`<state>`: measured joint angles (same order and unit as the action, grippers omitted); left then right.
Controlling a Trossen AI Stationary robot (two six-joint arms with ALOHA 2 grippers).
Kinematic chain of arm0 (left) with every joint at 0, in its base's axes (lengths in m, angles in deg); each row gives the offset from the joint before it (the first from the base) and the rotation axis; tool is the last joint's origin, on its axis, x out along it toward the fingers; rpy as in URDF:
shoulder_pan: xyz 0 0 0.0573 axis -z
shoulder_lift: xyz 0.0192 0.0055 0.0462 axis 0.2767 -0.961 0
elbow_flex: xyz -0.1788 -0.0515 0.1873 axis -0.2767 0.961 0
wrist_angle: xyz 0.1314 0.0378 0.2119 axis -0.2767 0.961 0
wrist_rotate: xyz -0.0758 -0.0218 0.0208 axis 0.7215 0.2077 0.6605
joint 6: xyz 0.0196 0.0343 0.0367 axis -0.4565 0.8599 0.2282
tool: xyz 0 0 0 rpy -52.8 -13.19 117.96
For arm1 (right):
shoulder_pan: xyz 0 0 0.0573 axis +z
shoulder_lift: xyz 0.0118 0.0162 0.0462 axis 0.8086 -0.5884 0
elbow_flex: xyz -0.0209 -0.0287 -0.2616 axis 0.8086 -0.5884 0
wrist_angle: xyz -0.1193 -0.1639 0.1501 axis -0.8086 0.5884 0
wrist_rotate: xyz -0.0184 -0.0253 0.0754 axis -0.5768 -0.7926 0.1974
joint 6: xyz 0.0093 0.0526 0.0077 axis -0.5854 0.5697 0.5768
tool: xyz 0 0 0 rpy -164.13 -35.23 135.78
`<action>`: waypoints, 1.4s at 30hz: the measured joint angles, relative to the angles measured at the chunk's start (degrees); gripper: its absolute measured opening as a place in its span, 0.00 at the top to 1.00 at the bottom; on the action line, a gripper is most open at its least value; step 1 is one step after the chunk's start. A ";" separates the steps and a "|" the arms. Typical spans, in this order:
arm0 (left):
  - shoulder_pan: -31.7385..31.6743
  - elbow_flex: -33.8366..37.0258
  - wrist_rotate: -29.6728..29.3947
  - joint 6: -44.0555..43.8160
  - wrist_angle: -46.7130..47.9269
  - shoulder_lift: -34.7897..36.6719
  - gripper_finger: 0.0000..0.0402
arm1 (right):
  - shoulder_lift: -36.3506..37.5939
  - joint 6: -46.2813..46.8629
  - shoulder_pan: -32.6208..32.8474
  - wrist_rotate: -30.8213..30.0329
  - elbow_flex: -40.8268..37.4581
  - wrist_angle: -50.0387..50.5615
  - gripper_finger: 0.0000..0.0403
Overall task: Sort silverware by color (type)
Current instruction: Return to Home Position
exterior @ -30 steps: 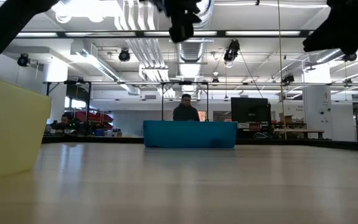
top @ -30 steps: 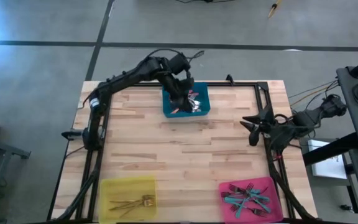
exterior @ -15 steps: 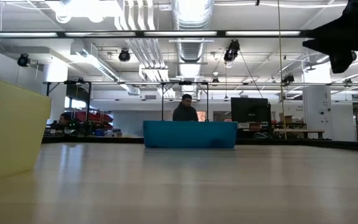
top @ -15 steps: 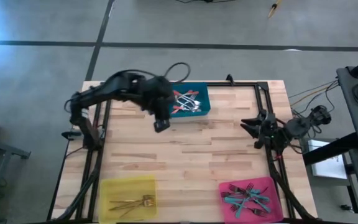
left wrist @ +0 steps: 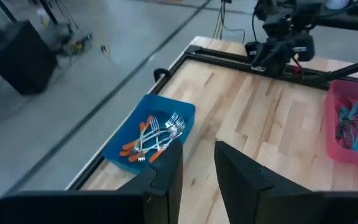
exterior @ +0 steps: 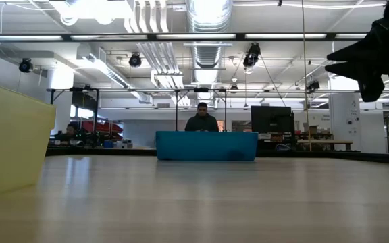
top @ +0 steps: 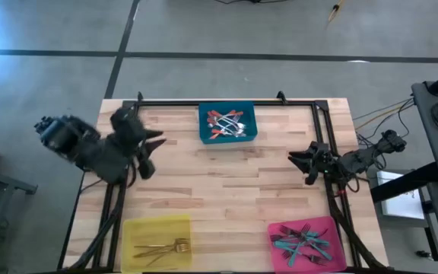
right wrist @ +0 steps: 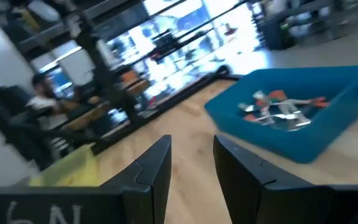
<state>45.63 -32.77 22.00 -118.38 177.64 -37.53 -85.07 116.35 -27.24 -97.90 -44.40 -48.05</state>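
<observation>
Ideally, the dark left end effector (top: 151,154) and right end effector (top: 302,163), both released and empty, retract clear of the pale wooden desk (top: 226,190).

Holds the left arm (top: 97,152) folded at the left edge of the worktop (top: 226,190), jaws parted and empty, pointing inward. Rests the right arm (top: 360,158) low at the right edge, jaws likewise parted, facing the middle.
</observation>
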 joint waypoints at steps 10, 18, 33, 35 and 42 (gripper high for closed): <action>12.60 32.01 -6.37 -16.00 -6.56 11.72 0.81 | -0.77 -8.03 -0.13 -36.15 -0.52 0.51 0.72; 14.90 61.79 4.11 -0.81 -46.04 29.89 0.81 | -0.74 -20.17 -0.13 -42.73 -0.54 0.69 0.72; 13.86 108.16 24.10 23.87 -102.99 59.99 0.81 | -0.73 -9.09 -0.12 -3.47 -0.37 -0.88 0.72; 13.77 111.73 27.10 22.73 -107.14 62.17 0.81 | -0.73 -8.82 -0.11 -2.04 -0.37 -0.92 0.72; 10.79 118.12 27.04 24.87 -111.72 66.43 0.81 | -0.73 -8.72 -0.13 -2.12 -0.37 -0.85 0.72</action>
<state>56.42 85.35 49.04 -93.51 65.92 28.90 -85.80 107.64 -27.37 -100.02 -44.77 -48.90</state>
